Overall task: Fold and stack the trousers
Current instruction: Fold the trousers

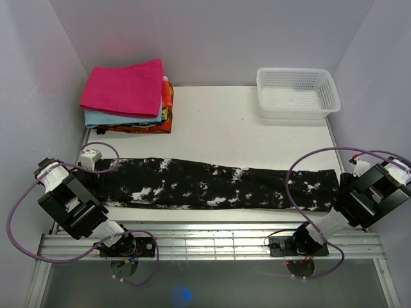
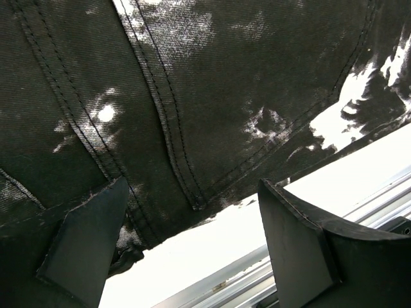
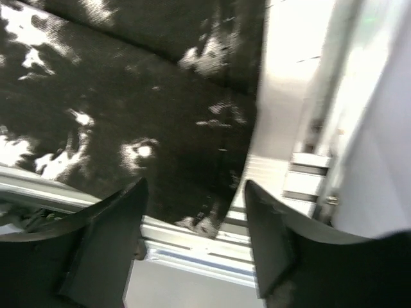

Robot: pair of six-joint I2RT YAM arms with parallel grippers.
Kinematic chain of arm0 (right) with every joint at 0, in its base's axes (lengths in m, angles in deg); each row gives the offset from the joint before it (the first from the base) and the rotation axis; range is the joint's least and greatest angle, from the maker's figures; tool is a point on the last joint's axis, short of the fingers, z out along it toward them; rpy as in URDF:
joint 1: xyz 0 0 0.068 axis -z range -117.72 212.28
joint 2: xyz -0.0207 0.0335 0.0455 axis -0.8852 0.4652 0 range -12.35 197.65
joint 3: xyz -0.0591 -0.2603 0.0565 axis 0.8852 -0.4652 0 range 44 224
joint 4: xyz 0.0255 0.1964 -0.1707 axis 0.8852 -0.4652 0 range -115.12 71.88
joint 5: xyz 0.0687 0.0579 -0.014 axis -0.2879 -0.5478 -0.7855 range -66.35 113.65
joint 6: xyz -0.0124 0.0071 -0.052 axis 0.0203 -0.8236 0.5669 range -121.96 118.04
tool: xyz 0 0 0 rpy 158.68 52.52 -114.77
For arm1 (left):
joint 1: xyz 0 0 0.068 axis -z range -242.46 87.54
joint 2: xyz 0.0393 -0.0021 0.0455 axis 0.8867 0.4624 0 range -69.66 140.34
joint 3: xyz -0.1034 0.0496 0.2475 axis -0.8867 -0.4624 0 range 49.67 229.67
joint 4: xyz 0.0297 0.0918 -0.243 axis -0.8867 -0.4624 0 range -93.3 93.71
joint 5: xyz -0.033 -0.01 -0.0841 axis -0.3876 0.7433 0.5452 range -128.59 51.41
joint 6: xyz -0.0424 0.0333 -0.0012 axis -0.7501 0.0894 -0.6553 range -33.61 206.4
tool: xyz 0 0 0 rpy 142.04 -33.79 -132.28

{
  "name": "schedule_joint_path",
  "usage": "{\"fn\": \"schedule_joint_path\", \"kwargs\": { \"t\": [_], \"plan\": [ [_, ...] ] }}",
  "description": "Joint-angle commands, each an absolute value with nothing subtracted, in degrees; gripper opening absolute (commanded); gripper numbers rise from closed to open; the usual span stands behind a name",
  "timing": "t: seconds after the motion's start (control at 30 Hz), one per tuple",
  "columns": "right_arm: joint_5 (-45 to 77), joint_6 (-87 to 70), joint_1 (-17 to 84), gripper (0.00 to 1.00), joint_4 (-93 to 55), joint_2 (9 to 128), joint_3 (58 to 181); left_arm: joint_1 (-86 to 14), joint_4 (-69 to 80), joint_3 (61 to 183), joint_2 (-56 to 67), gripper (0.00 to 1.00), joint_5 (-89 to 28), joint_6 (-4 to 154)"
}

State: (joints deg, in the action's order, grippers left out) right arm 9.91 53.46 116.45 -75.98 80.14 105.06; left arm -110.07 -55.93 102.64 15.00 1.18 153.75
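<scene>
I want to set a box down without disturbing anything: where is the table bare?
The widest bare patch of table lies between the stack of folded cloths and the basket, forward to the trousers. Only a thin strip shows between trousers and front rail. The trousers' ends are crowded: left pincer and right pincer hover there.

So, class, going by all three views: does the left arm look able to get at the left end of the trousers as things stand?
Probably yes. The left gripper hangs open just above the left end of the trousers. They lie flat with nothing on top, and their near edge shows between its fingers.
</scene>
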Motion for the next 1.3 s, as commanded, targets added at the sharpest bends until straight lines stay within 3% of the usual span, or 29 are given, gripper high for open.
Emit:
{"fn": "schedule_joint_path", "kwargs": {
  "t": [0.0, 0.13, 0.2, 0.3, 0.6, 0.73, 0.87, 0.97, 1.07, 1.13, 1.17, 1.27],
  "plan": [
    [6.00, 52.62, 118.97, 0.65, -79.71, 84.14, 105.96, -110.18, -55.18, 102.58, 12.78, 0.92, 2.37, 153.37],
    [0.72, 52.27, 119.05, 0.47, -85.61, 88.89, 107.54, -110.18, -54.92, 102.49, 13.22, 0.92, 2.80, 153.19],
    [-1.39, 51.92, 119.06, 0.26, -86.40, 89.51, 109.20, -110.18, -54.92, 102.67, 13.66, 0.92, 3.59, 153.02],
    [-5.87, 52.79, 119.05, 0.08, -90.17, 89.35, 113.77, -110.18, -54.57, 103.37, 14.88, 0.91, 3.42, 152.23],
    [-17.30, 62.19, 109.05, 0.08, -93.17, 73.20, 119.14, -110.18, -49.74, 103.81, 18.67, 0.87, 0.17, 145.20],
    [-24.32, 75.95, 110.07, 0.08, -92.91, 66.94, 123.35, -110.27, -48.94, 103.81, 19.02, 0.86, -1.41, 144.32],
    [-19.37, 79.25, 111.32, 0.08, -85.38, 66.83, 115.22, -110.27, -48.59, 103.72, 18.76, 0.86, -1.85, 144.14],
    [-11.53, 79.26, 112.11, 0.09, -78.60, 72.10, 107.82, -110.27, -48.59, 103.72, 18.93, 0.86, -1.76, 143.96],
    [-8.70, 76.71, 113.95, 0.17, -77.88, 78.96, 107.63, -110.27, -48.50, 103.55, 18.94, 0.86, -2.55, 143.79],
    [-5.99, 74.78, 114.66, 0.36, -77.97, 82.39, 107.81, -110.27, -48.41, 103.37, 19.11, 0.86, -3.26, 143.79],
    [-5.28, 74.25, 114.83, 0.50, -77.97, 83.96, 108.16, -110.27, -48.24, 103.46, 19.28, 0.86, -3.52, 143.70],
    [-3.25, 73.28, 115.98, 0.67, -78.15, 85.29, 108.86, -110.36, -48.24, 104.07, 19.37, 0.86, -3.70, 143.17]
  ]
}}
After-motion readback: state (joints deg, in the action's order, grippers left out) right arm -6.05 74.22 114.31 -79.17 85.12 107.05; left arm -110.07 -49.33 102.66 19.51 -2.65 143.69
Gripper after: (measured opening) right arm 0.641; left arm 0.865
